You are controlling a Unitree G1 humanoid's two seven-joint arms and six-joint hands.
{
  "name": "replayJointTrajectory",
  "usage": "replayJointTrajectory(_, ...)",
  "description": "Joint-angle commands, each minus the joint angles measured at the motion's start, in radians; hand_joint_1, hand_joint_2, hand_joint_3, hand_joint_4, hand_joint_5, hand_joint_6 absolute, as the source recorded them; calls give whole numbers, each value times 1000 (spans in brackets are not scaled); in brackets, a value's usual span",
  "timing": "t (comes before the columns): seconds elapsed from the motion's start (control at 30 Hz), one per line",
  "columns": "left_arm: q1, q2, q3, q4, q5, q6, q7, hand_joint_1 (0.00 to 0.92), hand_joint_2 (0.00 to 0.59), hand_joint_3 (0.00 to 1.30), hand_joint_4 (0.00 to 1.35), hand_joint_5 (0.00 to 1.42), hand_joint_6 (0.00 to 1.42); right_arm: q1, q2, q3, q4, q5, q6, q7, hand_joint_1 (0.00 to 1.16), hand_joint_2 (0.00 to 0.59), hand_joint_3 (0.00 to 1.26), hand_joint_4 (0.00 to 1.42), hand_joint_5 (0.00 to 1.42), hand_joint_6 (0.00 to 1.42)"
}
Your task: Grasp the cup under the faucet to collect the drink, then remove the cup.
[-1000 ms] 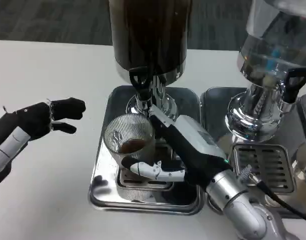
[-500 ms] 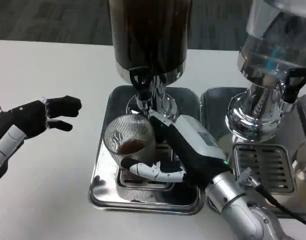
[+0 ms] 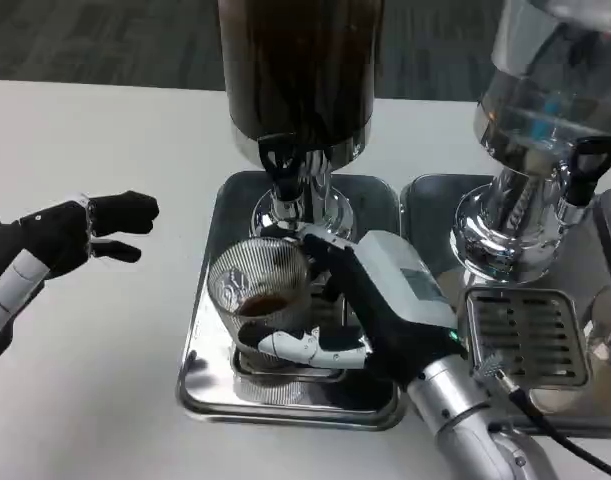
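Head view: my right hand [image 3: 330, 325] is wrapped around the ribbed glass cup [image 3: 260, 290], a white finger [image 3: 310, 347] curling across the cup's near side low down, black thumb side on its right. Grip contact behind the cup is hidden by the hand's own back, so I can't see how much of the wall is covered. Cup sits upright on the drip grate of the left steel tray [image 3: 200, 345], directly below the black faucet [image 3: 282, 160] of the dark drink dispenser [image 3: 300, 70]. Small amount of brown liquid in the cup bottom. No stream visible between faucet and cup, though glare on the chrome makes that hard to confirm.

My left hand [image 3: 75, 235] hovers over the white table [image 3: 95, 130] well left of the tray, holding nothing, fingers extended toward the dispenser and loosely together; forearm cut off at the frame edge.

Second dispenser [image 3: 545, 110] with a clear tank stands on the right over its own tray and grate [image 3: 530, 335], top cropped. My right forearm runs off the bottom edge.
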Motion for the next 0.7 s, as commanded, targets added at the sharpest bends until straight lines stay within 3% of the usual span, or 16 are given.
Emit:
replayJointTrajectory(0.03, 15, 9, 2, -13, 11, -13, 15, 0, 107, 324, 256, 242, 385, 26, 3, 20, -12, -34, -20, -48, 588, 210, 341, 421, 545, 719)
replayJointTrajectory(0.7, 23, 6, -13, -16, 28, -21, 34, 0, 117, 309, 256, 232, 385, 71, -2, 8, -44, -68, -45, -169, 589, 210, 401, 534, 709, 968)
